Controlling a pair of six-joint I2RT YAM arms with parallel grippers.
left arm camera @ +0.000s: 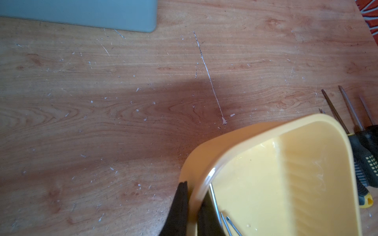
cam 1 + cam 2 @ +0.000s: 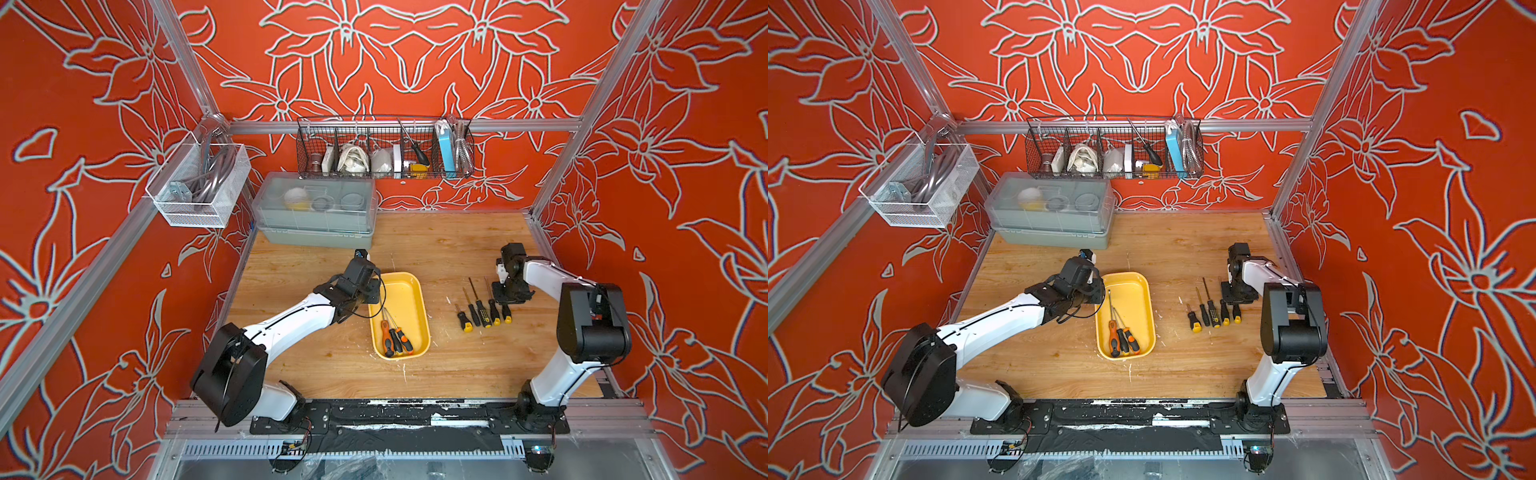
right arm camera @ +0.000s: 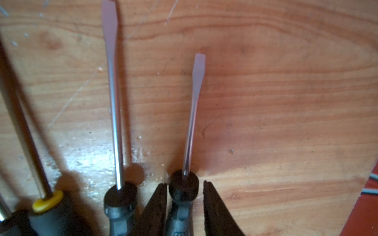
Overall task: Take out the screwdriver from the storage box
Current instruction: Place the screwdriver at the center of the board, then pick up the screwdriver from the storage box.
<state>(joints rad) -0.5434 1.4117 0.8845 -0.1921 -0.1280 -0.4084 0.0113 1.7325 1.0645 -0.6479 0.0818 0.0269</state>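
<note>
The yellow tray sits on the wooden bench near the middle of the frame in both top views, its long side running away from the robot's base. Three orange-handled screwdrivers lie inside it, handles bunched at the near end toward the lower edge of the frame, thin shafts reaching up toward the tray's middle. The left hand is pressed together on the tray's left wall near the far corner: the left wrist view shows one dark finger outside the wall and the other inside, the wall pinched between them. Right of the tray and well apart from it, a row of five screwdrivers with yellow-ended black handles lies on the bench, shafts pointing to the top of the frame. The right hand is down at the right end of that row, fingers spread either side of the handle of the last screwdriver, a short flat-bladed one; in the right wrist view one finger sits just beside the handle and the other stands off with a strip of bench showing between. At the back left of the bench stands a grey box with a clear lid, and a black wire basket hangs on the rear rail above it.
</note>
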